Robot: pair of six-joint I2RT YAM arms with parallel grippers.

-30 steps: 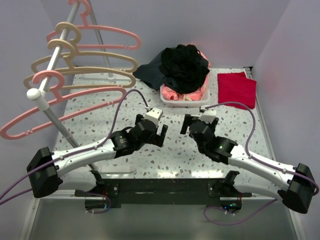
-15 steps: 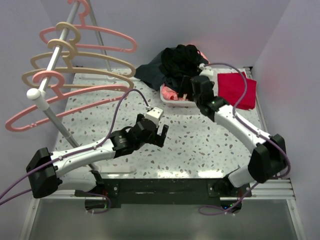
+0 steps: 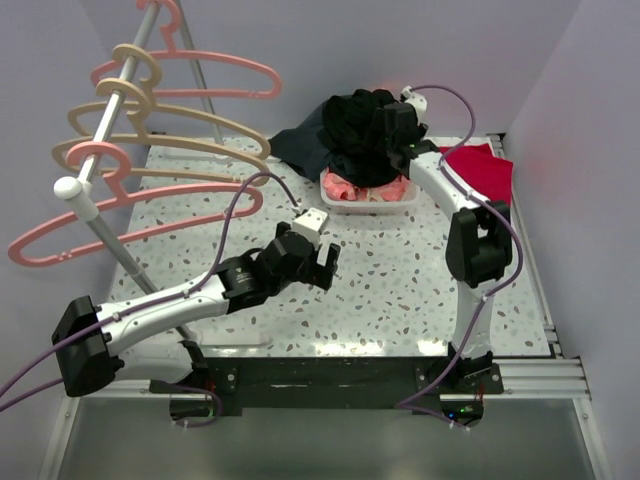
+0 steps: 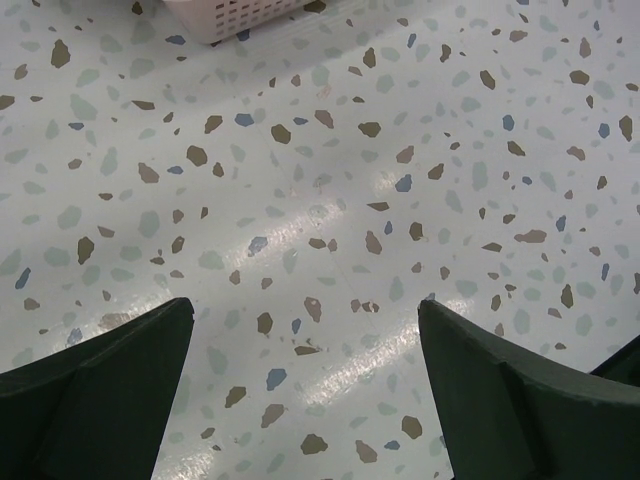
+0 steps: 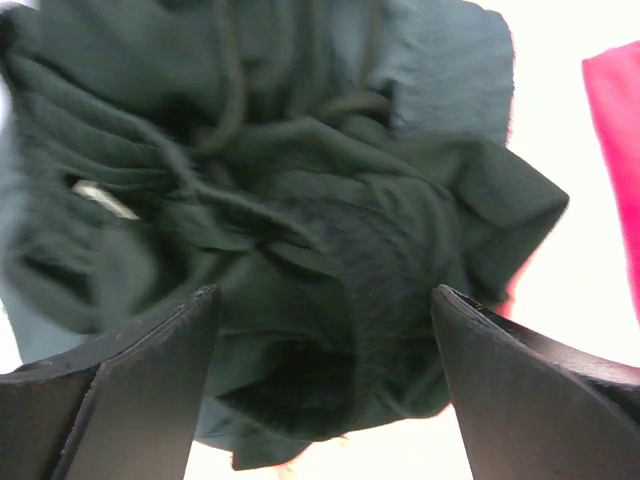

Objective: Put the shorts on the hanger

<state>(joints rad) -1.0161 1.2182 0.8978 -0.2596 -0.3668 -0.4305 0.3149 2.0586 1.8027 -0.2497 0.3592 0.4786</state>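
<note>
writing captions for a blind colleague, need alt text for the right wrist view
The right pincer, its dark jaws spread wide, is poised over crumpled black fabric shorts with a drawstring, which fill most of the blurry view. A strip of red cloth shows at the right edge.

Speckled terrazzo table, glare patches near its middle. Plain lavender walls on three sides. Grey metal garment rail at left edge.
</note>
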